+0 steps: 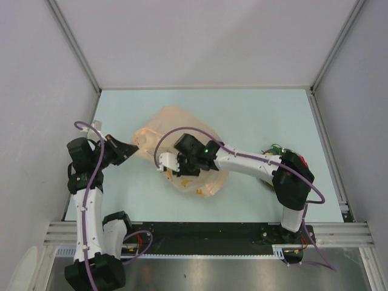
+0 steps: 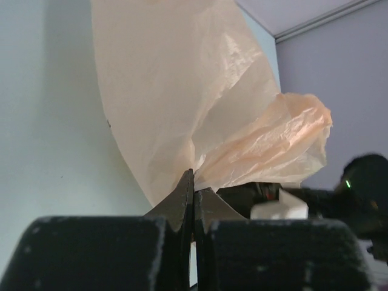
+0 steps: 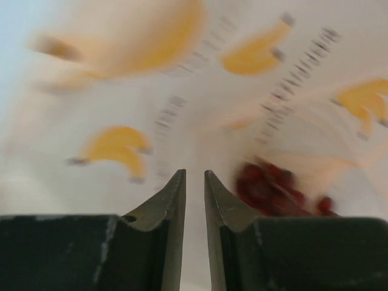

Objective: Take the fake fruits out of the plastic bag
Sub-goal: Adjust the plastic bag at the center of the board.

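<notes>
The left end effector (image 2: 193, 182) is pinching the plastic bag (image 2: 182, 91) to lift it open. The right end effector (image 3: 194, 179) is hovering near a red fake fruit (image 3: 267, 188). Nobody can tell if it is grabbing anything.

The right wrist view is smeared throughout: the translucent peach-orange plastic bag (image 3: 200, 103) and its printed yellow banana pictures (image 3: 118, 145) show no sharp edge. A dark red lumpy piece (image 3: 267, 188) beside the right gripper (image 3: 194, 176) is blurred and partly cut off by a finger. Which fruit it is cannot be told, nor whether film sits between the narrow-set jaws. In the top view, small red and green bits (image 1: 277, 147) lie half hidden behind the right arm's black elbow (image 1: 292, 179) and are too small to name.
</notes>
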Controlling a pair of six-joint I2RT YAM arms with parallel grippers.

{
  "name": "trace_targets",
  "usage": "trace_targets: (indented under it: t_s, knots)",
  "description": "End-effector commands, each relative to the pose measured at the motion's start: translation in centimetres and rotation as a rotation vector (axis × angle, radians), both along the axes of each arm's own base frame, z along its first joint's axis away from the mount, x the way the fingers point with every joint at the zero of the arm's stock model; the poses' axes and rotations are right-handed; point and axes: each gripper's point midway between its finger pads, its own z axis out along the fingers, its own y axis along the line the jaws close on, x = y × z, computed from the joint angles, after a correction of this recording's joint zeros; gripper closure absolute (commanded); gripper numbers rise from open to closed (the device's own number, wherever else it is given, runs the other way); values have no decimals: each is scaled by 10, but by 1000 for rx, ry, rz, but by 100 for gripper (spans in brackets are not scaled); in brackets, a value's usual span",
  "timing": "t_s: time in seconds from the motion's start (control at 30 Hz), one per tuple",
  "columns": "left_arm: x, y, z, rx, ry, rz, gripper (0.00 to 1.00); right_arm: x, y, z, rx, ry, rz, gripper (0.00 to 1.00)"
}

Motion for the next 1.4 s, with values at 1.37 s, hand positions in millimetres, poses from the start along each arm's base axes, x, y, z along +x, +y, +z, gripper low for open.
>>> trace_targets:
  t_s: [1.37]
  knots:
    - [-11,-17,52,86,-102,-124,100,80,-88,29,-121,-279,-210,64]
